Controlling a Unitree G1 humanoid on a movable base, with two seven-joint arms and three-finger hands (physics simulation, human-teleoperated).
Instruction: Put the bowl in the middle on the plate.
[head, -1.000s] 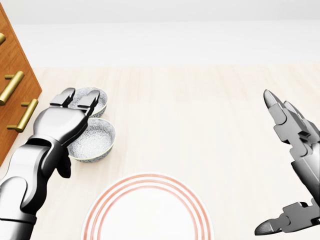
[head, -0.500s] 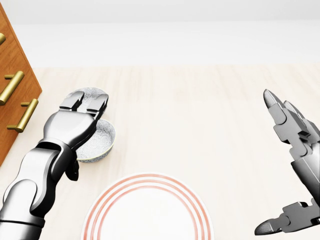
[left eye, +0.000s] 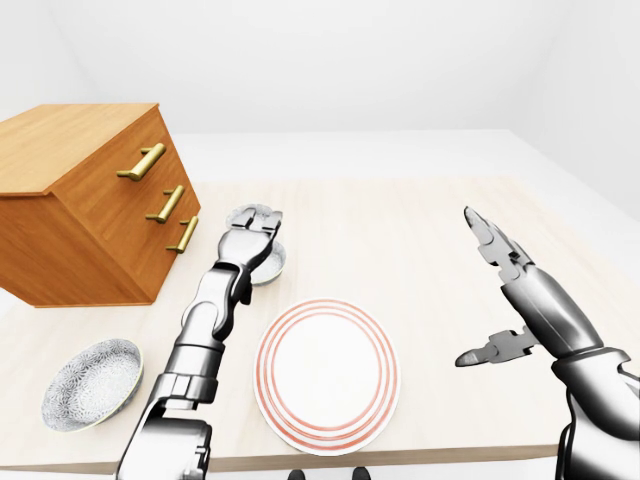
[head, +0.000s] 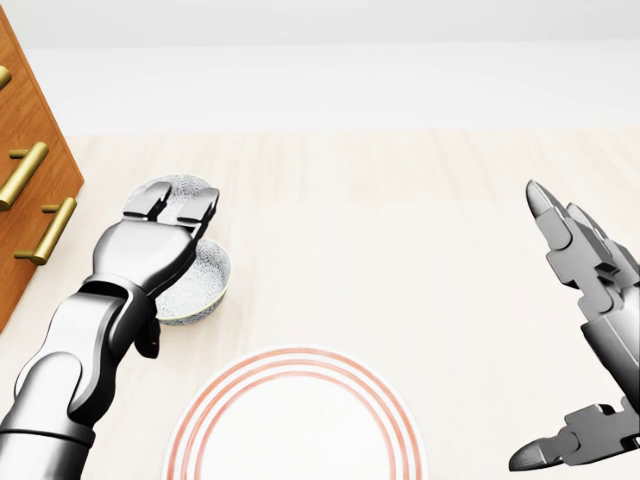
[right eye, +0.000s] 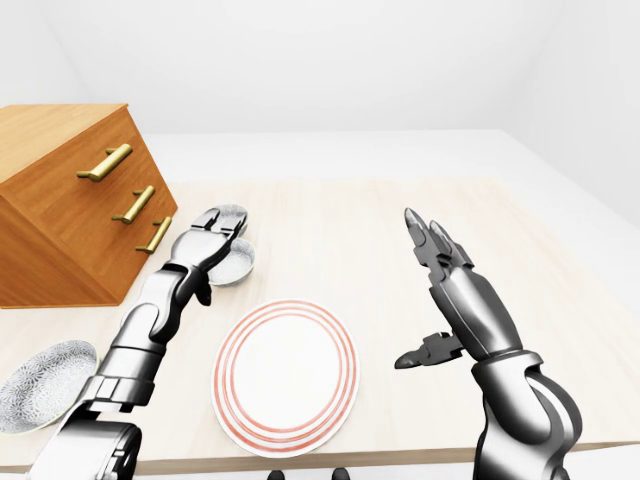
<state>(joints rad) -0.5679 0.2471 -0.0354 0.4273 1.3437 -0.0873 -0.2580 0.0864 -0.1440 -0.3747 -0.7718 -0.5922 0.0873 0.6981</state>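
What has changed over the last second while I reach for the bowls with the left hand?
The left hand slid a little to the right in the head view and now covers the left part of the middle bowl, with its fingertips over the far bowl. It has gripped nothing. Both bowls, the plate and the right hand stayed put.

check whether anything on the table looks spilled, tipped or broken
Nothing stands out. All grey patterned bowls sit upright and empty: the lower-left bowl in the left-eye view, the middle bowl and the top bowl partly under the left robot hand. The white red-ringed plate lies flat and bare.
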